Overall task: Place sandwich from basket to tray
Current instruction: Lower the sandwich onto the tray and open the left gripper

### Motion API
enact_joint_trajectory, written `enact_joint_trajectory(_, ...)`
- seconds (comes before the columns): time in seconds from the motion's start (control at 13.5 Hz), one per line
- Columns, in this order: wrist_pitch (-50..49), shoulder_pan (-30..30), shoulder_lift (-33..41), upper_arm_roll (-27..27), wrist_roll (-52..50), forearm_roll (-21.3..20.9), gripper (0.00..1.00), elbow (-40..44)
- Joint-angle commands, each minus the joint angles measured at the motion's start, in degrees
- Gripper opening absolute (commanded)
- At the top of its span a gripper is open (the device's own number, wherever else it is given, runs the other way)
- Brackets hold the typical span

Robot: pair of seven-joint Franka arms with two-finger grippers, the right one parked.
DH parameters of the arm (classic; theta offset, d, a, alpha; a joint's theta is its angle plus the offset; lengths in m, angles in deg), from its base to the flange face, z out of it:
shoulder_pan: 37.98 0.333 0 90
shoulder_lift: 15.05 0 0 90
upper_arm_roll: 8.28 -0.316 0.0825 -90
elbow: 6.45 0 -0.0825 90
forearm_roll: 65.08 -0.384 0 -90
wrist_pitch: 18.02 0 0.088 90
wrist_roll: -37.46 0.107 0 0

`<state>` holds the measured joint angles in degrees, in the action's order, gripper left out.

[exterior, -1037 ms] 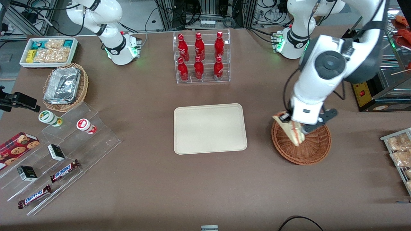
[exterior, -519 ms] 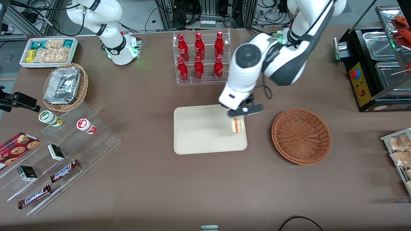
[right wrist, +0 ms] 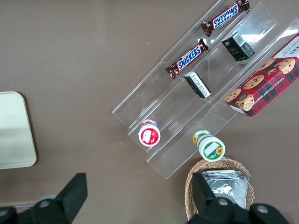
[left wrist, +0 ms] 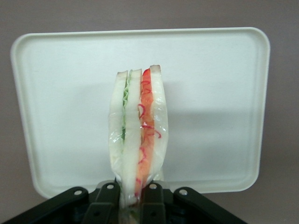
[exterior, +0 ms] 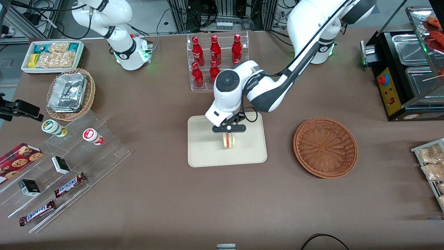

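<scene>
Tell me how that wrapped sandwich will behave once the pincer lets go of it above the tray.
The sandwich hangs on its edge from the pincer above the tray, so it will probably tip flat when released. Its bread layers look soft and likely squash easily. The clear wrap looks glossy, so it may slide a little.

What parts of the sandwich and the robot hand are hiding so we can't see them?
- Front view: the top of the sandwich is covered by the gripper holding it above the tray.
- Left wrist view: the sandwich's held end is hidden between the fingers.
- Neither view shows whether the sandwich touches the tray.
</scene>
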<state>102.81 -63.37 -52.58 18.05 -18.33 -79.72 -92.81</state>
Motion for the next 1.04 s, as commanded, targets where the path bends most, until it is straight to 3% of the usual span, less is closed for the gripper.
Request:
enact_joint_trajectory(0.0, 2.5, -1.2, -4.2, -0.7, -2.3, -2.5, 0.0, 2.9)
enact_joint_trajectory(0.3, 3.1, -1.2, -7.2, -0.7, -2.4, -5.3, 0.0, 3.1)
enact_joint_trajectory(0.37, 3.8, -1.2, -7.7, -0.7, -2.4, -5.4, 0.07, 3.1)
enact_joint_trajectory(0.44, 4.3, -1.2, -7.9, -0.7, -2.3, -5.4, 0.47, 3.1)
enact_joint_trajectory(0.52, 4.3, -1.2, -7.8, -0.7, -2.0, -5.4, 0.96, 3.1)
enact_joint_trajectory(0.59, 4.2, -1.2, -7.5, -0.7, -2.1, -5.4, 1.0, 3.2)
enact_joint_trajectory(0.96, -1.9, 0.2, -0.3, -0.7, -2.4, -4.6, 1.0, 4.1)
